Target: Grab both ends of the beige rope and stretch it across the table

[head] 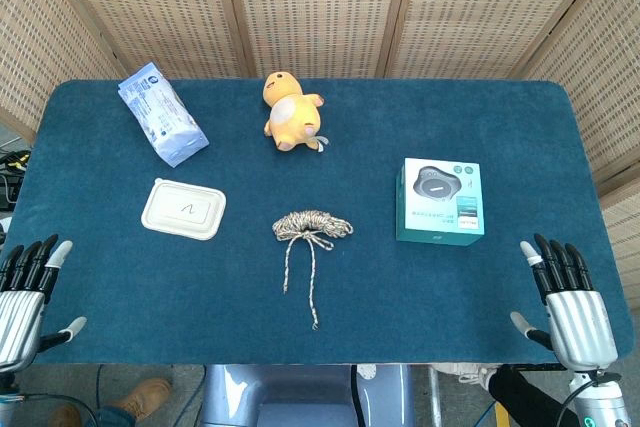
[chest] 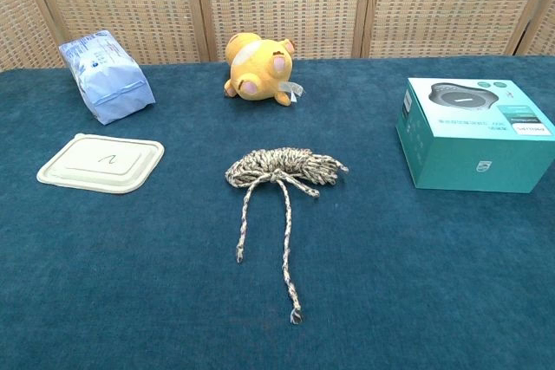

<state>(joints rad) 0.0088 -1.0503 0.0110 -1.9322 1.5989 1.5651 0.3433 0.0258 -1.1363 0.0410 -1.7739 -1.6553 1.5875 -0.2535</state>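
Note:
The beige rope (head: 311,226) lies in a loose bundle at the middle of the blue table, with two free ends trailing toward the front edge. In the chest view the rope (chest: 283,169) shows the same bundle, one end near the left and a longer end reaching further forward. My left hand (head: 25,292) hovers at the front left corner, fingers spread, holding nothing. My right hand (head: 567,305) stands at the front right corner, fingers spread and empty. Both hands are far from the rope. Neither hand appears in the chest view.
A beige lidded tray (head: 183,208) lies left of the rope. A blue tissue pack (head: 161,127) sits at the back left, a yellow plush toy (head: 291,112) at the back middle, a teal box (head: 440,201) on the right. Wicker screens stand behind the table.

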